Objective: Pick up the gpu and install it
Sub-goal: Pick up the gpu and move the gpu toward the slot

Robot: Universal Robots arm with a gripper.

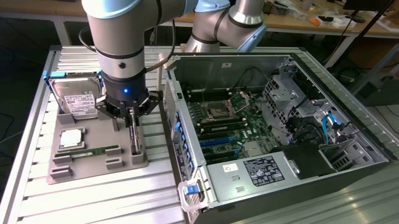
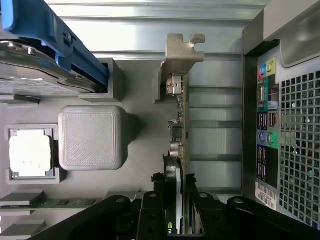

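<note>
Case wall (image 1: 176, 135) stands close beside gpu (image 1: 133, 137); hard drive, CPU and RAM stick stand on its other side

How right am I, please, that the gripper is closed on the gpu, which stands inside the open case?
Not quite. The gripper is closed on the gpu, but the gpu stands on edge in the gray holder beside the case, not inside it; the exterior view shows this.
</note>
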